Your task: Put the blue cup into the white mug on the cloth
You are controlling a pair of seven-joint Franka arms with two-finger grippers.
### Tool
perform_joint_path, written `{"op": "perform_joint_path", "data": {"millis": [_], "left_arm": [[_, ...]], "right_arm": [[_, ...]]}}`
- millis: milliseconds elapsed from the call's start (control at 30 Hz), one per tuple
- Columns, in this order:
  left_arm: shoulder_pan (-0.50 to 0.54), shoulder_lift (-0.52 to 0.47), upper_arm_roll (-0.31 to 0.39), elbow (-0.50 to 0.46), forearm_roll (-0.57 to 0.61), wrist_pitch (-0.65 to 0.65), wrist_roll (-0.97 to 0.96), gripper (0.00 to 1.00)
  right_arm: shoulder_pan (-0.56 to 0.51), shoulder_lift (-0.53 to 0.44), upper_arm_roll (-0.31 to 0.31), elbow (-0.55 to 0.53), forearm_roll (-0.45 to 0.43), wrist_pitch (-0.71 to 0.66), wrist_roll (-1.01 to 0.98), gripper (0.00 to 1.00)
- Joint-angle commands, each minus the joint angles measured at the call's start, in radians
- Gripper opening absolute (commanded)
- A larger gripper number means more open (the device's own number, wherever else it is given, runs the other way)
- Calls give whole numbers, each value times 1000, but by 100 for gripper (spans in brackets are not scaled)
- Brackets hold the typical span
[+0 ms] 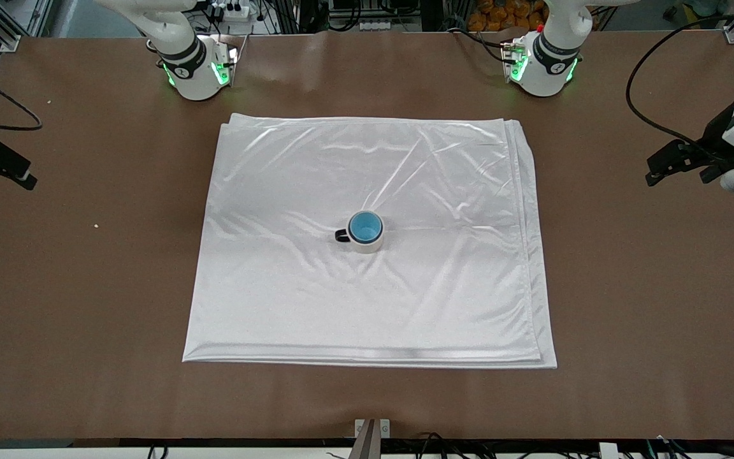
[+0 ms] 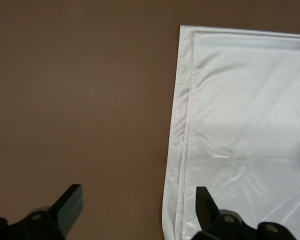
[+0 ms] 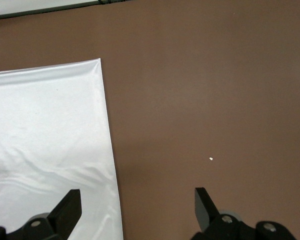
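The blue cup (image 1: 365,226) sits inside the white mug (image 1: 367,245), only its bright blue inside and rim showing. The mug stands upright near the middle of the white cloth (image 1: 405,299), its black handle (image 1: 341,236) pointing toward the right arm's end. My left gripper (image 1: 678,173) (image 2: 139,200) hangs open and empty over the bare table at the left arm's end, just off the cloth's edge (image 2: 182,150). My right gripper (image 1: 4,167) (image 3: 137,202) hangs open and empty at the right arm's end, just off the cloth's other edge (image 3: 110,150). Neither wrist view shows the cups, except for the tip of the mug's black handle in the right one.
The brown table (image 1: 628,287) surrounds the cloth on all sides. A small white speck (image 1: 96,225) (image 3: 211,159) lies on it toward the right arm's end. The arm bases (image 1: 195,70) (image 1: 542,64) stand along the table's edge farthest from the front camera.
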Motion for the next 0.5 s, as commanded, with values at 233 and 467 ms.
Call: {"op": "perform_joint_path", "data": {"millis": [233, 467], "left_arm": [[-13, 16, 0, 106, -24, -81, 19, 100], [-13, 25, -1, 137, -21, -122, 18, 100]], "right_arm": [[2, -54, 3, -18, 19, -35, -16, 100], [3, -55, 8, -9, 19, -36, -16, 100]]}}
